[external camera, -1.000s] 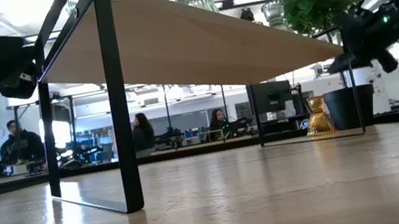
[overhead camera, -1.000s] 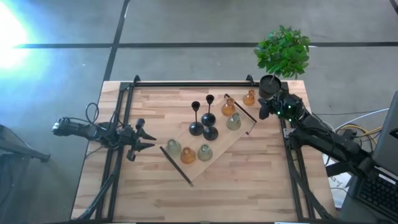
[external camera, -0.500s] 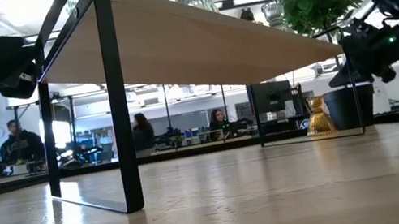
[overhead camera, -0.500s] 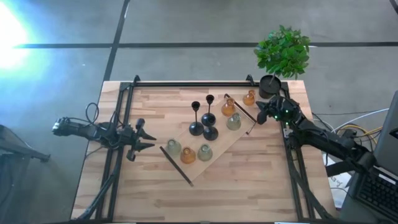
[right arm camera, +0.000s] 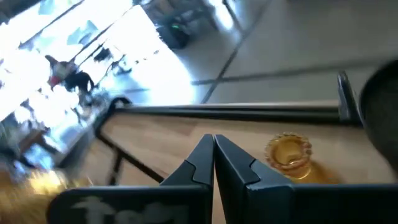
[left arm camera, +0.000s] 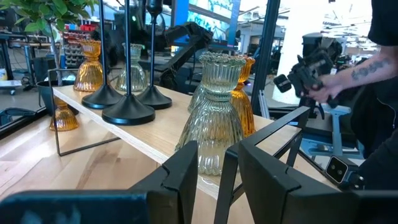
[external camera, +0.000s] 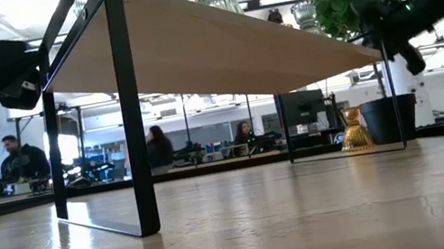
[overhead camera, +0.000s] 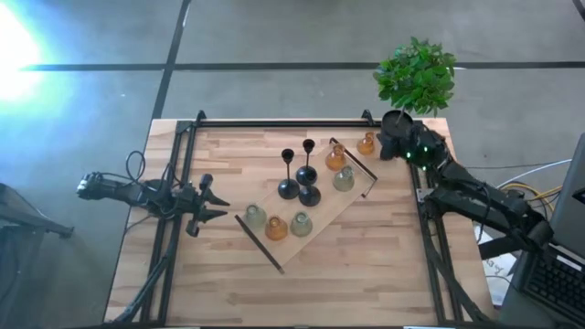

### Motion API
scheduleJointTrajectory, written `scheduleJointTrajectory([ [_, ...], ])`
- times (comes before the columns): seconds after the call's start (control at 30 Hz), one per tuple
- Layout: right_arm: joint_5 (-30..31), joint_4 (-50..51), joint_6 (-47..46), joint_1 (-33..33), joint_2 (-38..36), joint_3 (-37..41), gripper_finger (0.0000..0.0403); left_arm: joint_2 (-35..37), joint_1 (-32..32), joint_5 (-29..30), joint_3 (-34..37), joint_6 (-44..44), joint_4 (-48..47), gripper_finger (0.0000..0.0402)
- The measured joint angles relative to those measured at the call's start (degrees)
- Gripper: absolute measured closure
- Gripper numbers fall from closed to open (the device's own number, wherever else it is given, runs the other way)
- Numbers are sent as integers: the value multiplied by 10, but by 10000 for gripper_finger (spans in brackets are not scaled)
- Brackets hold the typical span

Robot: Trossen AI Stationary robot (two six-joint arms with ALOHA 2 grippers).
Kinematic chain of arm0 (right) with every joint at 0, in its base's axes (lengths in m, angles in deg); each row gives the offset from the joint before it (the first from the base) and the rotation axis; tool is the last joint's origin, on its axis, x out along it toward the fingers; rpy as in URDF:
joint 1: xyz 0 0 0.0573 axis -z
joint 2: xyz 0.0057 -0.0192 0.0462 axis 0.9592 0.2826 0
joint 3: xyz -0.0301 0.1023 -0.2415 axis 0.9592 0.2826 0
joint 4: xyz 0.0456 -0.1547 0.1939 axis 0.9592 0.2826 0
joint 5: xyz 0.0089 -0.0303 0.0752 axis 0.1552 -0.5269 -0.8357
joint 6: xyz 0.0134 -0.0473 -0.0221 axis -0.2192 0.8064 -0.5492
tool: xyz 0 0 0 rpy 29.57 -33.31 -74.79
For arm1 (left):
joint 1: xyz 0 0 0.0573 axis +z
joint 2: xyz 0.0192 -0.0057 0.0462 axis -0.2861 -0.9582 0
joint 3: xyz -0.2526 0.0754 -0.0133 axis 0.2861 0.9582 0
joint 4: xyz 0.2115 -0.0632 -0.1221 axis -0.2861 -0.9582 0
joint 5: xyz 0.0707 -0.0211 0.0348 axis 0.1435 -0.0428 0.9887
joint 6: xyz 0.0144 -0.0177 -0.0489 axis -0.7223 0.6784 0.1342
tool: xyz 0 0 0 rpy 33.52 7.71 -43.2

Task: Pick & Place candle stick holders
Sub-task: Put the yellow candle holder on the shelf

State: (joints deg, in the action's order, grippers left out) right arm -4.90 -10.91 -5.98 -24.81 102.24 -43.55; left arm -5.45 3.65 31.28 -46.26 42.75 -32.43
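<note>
My overhead straight down on the table (overhead camera: 228,292), low level across it, left wrist close on the shelf (left arm camera: 161,140), right wrist on the table edge.

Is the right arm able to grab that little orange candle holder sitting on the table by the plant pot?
Probably yes. The right gripper hovers close to the amber holder, nothing between them. Its fingers are shut, so it must open first.

- Grey concrete floor (overhead camera: 274,37) around wooden table (overhead camera: 366,265); dark seam lines cross it.
- Strong glare (overhead camera: 14,46) at 10 o'clock.
- Low view: open office behind, people seated at desks (external camera: 22,160), monitors (external camera: 302,110), bright ceiling lights.
</note>
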Motion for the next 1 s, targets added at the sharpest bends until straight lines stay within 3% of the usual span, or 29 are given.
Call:
scheduleJointTrajectory([
  [0.17,28,139,-159,0,45,-98,395,0,0,0,0,0,0,282],
  [0.37,26,157,-268,0,81,-148,395,0,0,0,0,0,0,282],
  [0.53,16,190,-373,0,94,-141,394,0,0,0,0,0,0,282],
  [0.8,69,267,-359,-1,68,-133,395,0,0,0,0,0,0,282],
  [1.0,84,269,-349,-2,87,-130,395,0,0,0,0,0,0,282],
])
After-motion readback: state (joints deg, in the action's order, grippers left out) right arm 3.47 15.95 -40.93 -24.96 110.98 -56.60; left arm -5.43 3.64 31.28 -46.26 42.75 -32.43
